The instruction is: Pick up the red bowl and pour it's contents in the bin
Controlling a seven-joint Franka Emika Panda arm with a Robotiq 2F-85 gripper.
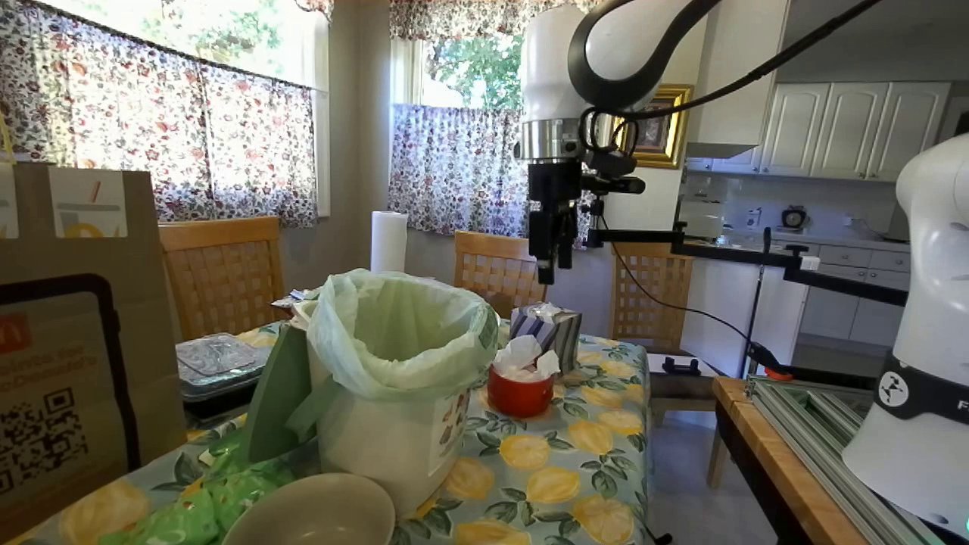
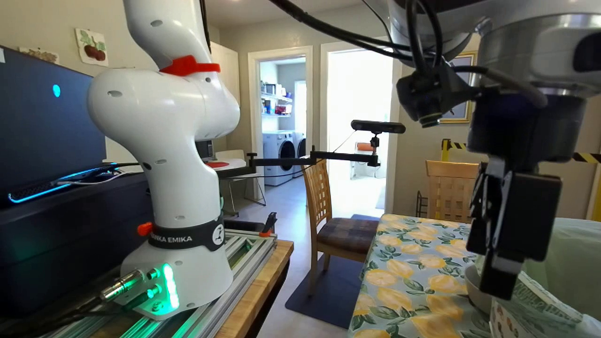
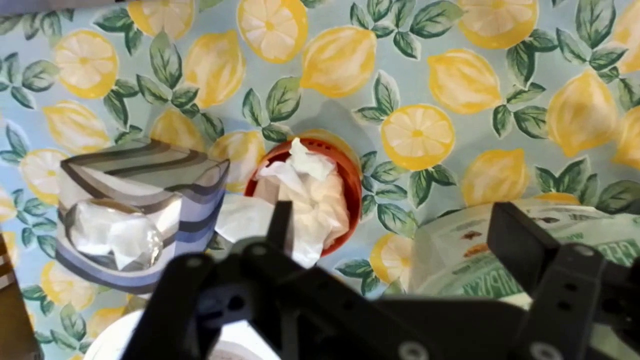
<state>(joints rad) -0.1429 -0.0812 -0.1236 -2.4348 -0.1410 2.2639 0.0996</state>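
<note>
My fingers stand spread apart above the table; the red bowl, holding crumpled tissues, sits upright near the bin.

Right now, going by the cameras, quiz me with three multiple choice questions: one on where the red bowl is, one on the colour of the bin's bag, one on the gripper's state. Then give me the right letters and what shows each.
1. Where is the red bowl?
A. On the table, beside the bin
B. Inside the bin
C. Under the table

2. What colour is the bag lining the bin?
A. Black
B. Bright orange
C. Pale green

3. How does the gripper stand?
A. Shut on the bowl
B. Open, holding nothing
C. Shut and empty

Right letters:
1. A, since an exterior view shows the bowl standing on the table next to the bin.
2. C, since the bag folded over the bin looks pale green there.
3. B, since the wrist view shows the fingers wide apart with nothing gripped.
</note>
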